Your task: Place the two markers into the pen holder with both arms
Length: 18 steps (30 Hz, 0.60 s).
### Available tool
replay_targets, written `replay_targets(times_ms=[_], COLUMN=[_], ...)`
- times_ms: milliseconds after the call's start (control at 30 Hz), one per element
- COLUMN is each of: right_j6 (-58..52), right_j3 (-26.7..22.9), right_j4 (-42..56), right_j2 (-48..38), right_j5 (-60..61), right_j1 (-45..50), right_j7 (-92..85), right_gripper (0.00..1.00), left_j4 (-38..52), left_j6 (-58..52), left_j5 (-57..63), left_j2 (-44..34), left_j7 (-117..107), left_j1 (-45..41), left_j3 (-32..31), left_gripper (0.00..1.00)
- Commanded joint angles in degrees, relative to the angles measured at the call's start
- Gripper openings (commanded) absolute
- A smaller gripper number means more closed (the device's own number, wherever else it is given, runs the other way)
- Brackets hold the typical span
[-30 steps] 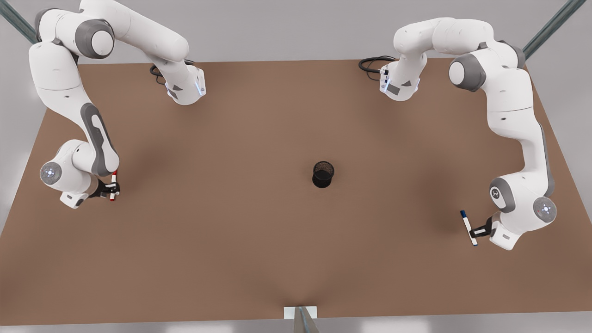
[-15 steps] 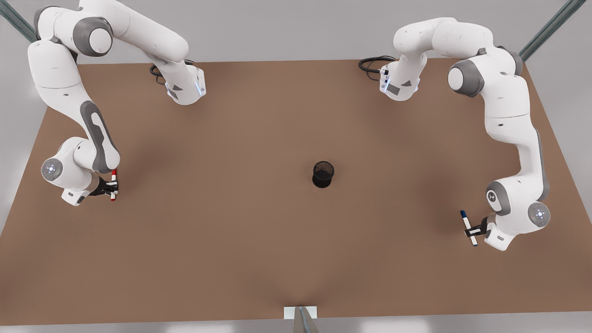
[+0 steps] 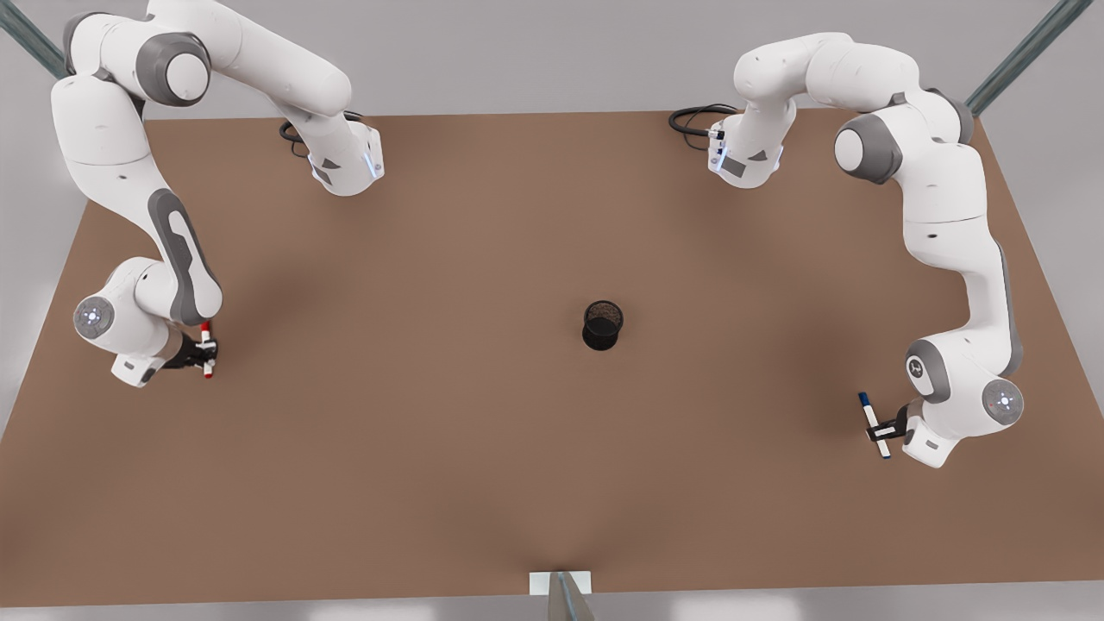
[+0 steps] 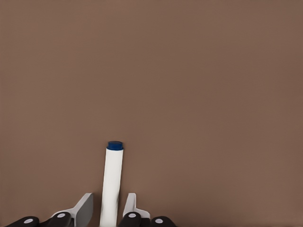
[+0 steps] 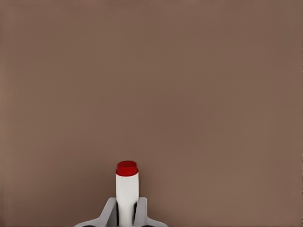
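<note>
- Brown table (image 3: 483, 448) covers the front view, with grey floor around it. The pen holder (image 3: 602, 324) stands upright near the middle. The right gripper (image 3: 205, 351) is at the front view's left and pinches the red marker (image 3: 206, 349). The left gripper (image 3: 885, 429) is at the front view's right and has the blue marker (image 3: 872, 423) between its fingers. Both markers are well apart from the holder (the red one seems somewhat farther), so each arm must travel inward.
- From the left wrist, the blue marker (image 4: 111, 184) points away from the camera, blue end first. The fingers (image 4: 83, 210) stand on both sides of the barrel; a thin gap shows on one side, so the grip looks light.
- From the right wrist, the red marker (image 5: 127, 194) also points straight outward, and the fingers (image 5: 110, 213) press tightly on its white barrel. I judge each marker must turn upright above the holder's open mouth.
</note>
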Motion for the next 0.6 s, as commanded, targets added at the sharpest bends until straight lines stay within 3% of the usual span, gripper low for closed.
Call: replay_targets(times_ms=[0, 300, 367, 400, 567], right_j6=[-2.0, -20.0, -23.1, -23.2, -27.2], right_j3=[0.6, 11.2, 11.5, 12.5, 14.4], right_j4=[0.7, 6.5, 8.9, 9.3, 12.2], right_j2=[-0.2, -10.4, -10.3, -10.4, -10.4], right_j5=[0.0, 2.5, 3.6, 3.7, 3.9], right_j1=[0.0, -0.4, -0.2, -0.3, -0.3], right_j7=[-0.6, 5.3, 5.4, 5.5, 8.7], right_gripper=[0.31, 0.3, 0.29, 0.22, 0.22], left_j4=[0.0, 0.0, 0.0, 0.0, 0.0], left_j6=[0.0, 0.1, 0.1, 0.1, 0.1], left_j5=[0.1, 0.1, 0.1, 0.1, 0.1], left_j2=[-0.1, -0.1, 0.2, 0.2, 0.3], left_j7=[-0.3, -0.2, -0.1, 0.0, 0.0], left_j1=[0.0, 0.0, 0.1, 0.0, 0.1], left_j3=[0.0, 0.0, 0.1, 0.1, 0.2], left_gripper=[0.49, 0.44, 0.44, 0.44, 0.44])
